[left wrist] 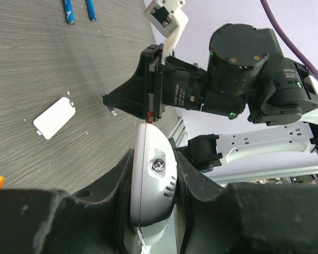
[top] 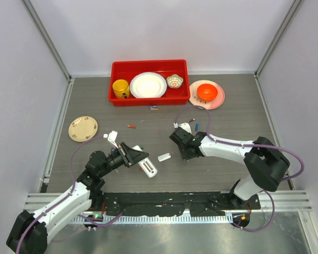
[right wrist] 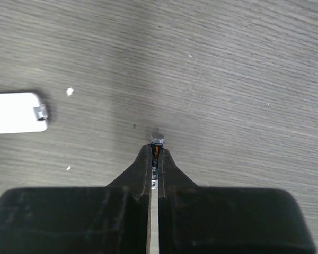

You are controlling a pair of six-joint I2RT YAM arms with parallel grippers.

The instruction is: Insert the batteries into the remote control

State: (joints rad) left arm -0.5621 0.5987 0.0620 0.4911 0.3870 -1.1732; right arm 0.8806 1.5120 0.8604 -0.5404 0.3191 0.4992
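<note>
Remote control [top: 149,169] is sitting clamped crosswise in the left pincer [top: 140,161], whose fingers are pressing on both of its long white sides. It is being held just left of the flat white cover [top: 164,156] that is lying on the counter [top: 238,111]. In the left wrist view its rounded end is sticking out past the fingertips.

The right pincer [right wrist: 156,159] is hanging just right of the cover and a little beyond it, so the cover is lying between the two pincers. Its jaws are pressing together on one thin battery [right wrist: 157,141], whose metal end is peeking past the fingertips toward the counter.

Two blue batteries [top: 153,107] are lying well beyond the cover, near the red bin [top: 148,64]. A red battery [top: 131,126] is lying beyond the cover to its left.
</note>
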